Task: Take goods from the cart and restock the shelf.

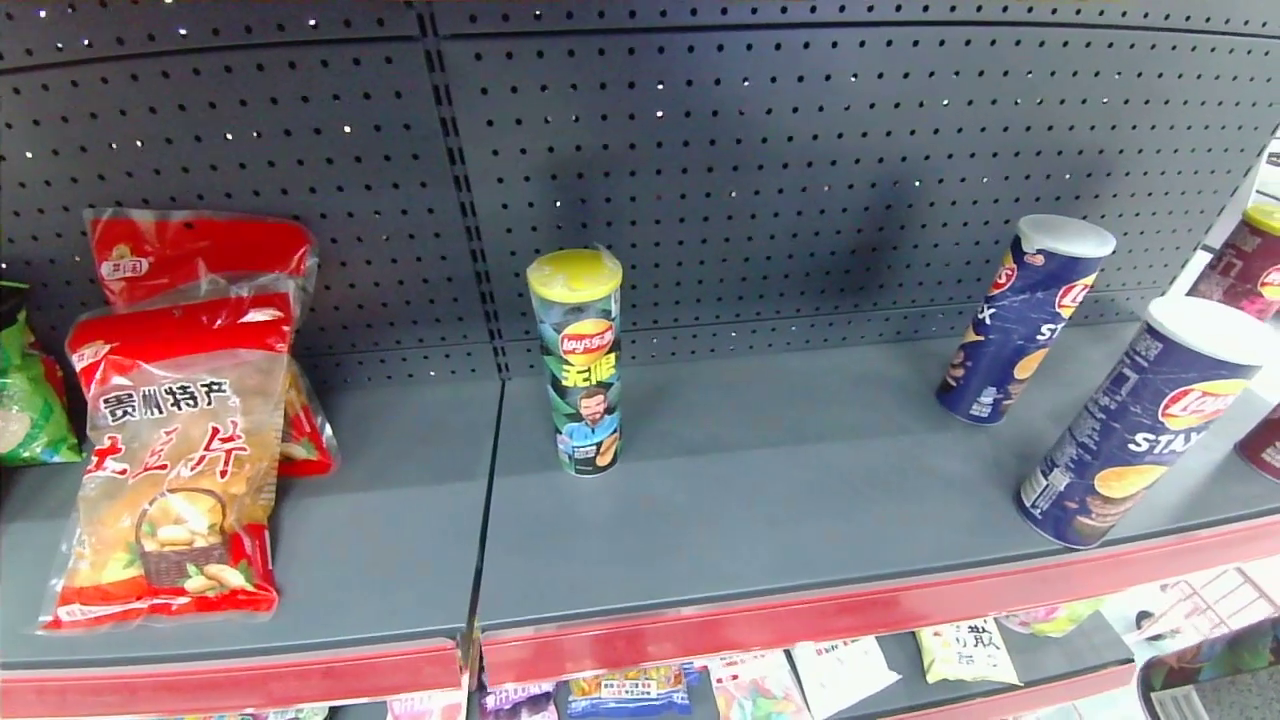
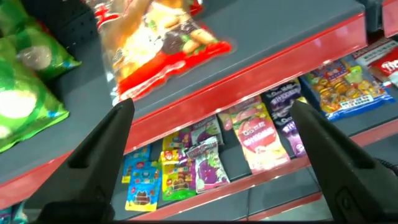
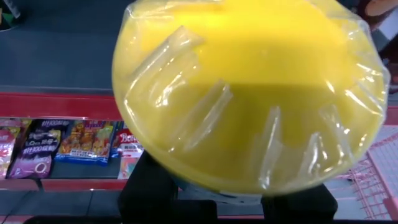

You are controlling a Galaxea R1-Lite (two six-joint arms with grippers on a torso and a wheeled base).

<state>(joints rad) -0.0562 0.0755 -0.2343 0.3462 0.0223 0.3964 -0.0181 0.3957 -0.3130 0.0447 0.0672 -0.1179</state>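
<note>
The grey shelf (image 1: 800, 520) with a red front edge carries one green can (image 1: 588, 370), upright near its middle. Left of the green can stand two red snack bags (image 1: 170, 470), one behind the other, and beyond them two green bags (image 1: 30, 400) at the edge. Well right of the green can are two blue cans (image 1: 1020, 320), and farther right parts of two maroon cans (image 1: 1245, 265). Below the green can's level, a lower shelf holds many small packets (image 2: 255, 134). The right end effector (image 3: 224, 199) grips the held can (image 3: 249, 87), whose yellow lid is wrapped in clear film, before the red edge. The left end effector (image 2: 211, 107) is spread wide, holding nothing.
</note>
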